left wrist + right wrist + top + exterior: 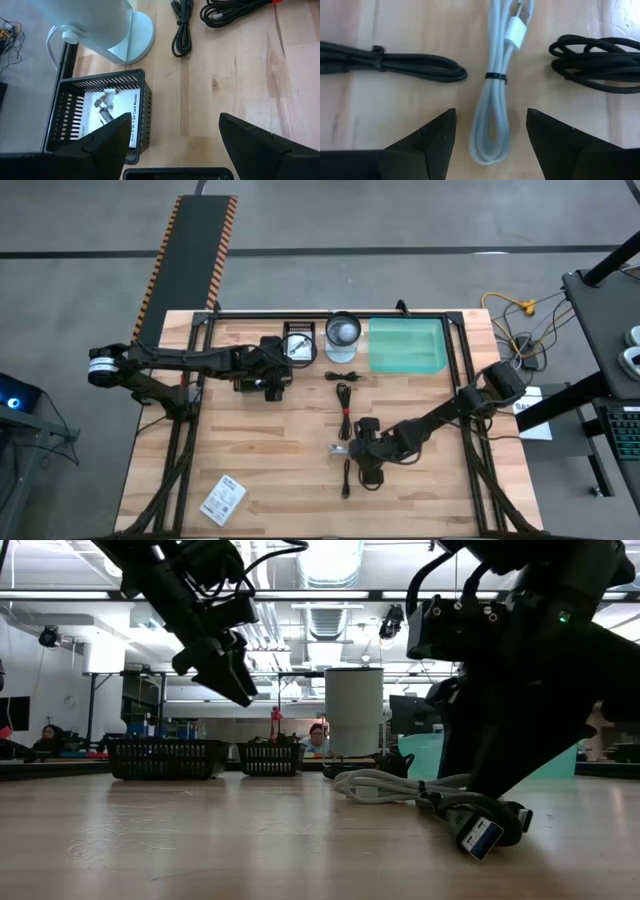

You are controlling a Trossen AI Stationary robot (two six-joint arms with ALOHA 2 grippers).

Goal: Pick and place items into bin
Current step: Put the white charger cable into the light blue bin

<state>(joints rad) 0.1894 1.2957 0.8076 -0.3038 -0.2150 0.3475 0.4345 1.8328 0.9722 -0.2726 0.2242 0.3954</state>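
Right claw (490, 145) low, fingers spread astride white cable (495, 120), left claw (172, 145) raised

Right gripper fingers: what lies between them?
In the right wrist view, a bundled white cable lies on the table between the open right gripper's fingers, untouched.

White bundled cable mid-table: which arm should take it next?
Right. The right gripper hangs open directly over the white cable, one finger on each side. The left gripper is open too, but sits by the black bin, away from the cable.
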